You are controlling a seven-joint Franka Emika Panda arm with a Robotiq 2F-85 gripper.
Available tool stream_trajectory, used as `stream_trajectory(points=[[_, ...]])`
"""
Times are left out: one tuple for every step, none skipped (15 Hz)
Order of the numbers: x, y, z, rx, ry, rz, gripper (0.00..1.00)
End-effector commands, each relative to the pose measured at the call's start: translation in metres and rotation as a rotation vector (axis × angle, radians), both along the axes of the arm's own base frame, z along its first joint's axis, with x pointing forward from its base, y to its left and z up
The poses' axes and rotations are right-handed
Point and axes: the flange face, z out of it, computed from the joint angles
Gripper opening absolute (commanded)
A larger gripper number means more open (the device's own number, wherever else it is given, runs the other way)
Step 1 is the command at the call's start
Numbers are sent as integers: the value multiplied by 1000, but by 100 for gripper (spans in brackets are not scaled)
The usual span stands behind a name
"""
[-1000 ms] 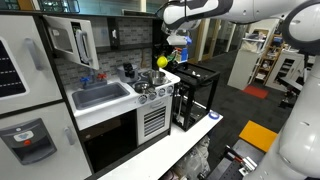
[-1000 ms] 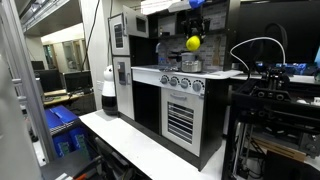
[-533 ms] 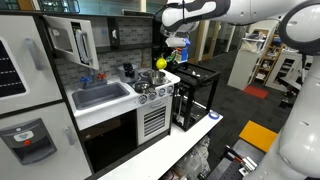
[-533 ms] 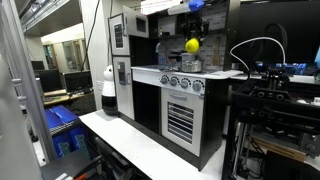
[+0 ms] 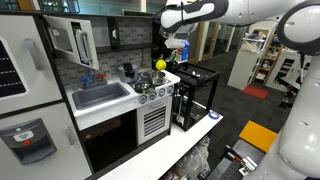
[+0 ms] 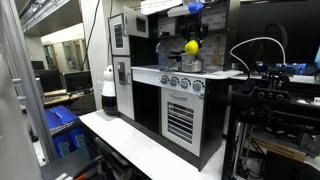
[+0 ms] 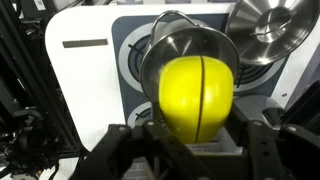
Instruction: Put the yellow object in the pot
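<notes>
Your tool [image 7: 197, 130] grips the ball [image 7: 197, 97], hanging above the pot [image 7: 186, 35] whose rim shows at its 12 o'clock in the wrist view, so nudge toward 12 until centred, lower close, then let go, avoiding the lid [image 7: 268, 30] at 2 o'clock.

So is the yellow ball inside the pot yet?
Not yet. The gripper holds the yellow ball in the air, and the wrist view shows the pot beneath it.
</notes>
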Motion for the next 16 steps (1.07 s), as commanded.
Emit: stream_trajectory(points=[[4, 2, -2, 21, 0, 25, 38], [4, 2, -2, 20, 1, 25, 38], [5, 2, -4, 21, 1, 25, 38], [5, 3, -5, 21, 1, 25, 38], [6, 3, -6, 21, 1, 25, 38], [6, 3, -8, 21, 2, 25, 38], [7, 3, -10, 22, 4, 25, 38], [8, 2, -12, 22, 5, 24, 38], [8, 2, -14, 23, 8, 24, 38], [9, 2, -16, 23, 11, 24, 38], [10, 2, -19, 24, 15, 24, 38], [11, 2, -22, 24, 18, 24, 38], [12, 1, -25, 25, 22, 25, 38], [12, 2, -27, 24, 25, 25, 38], [13, 2, -29, 25, 27, 26, 38], [14, 2, -30, 25, 30, 26, 38]])
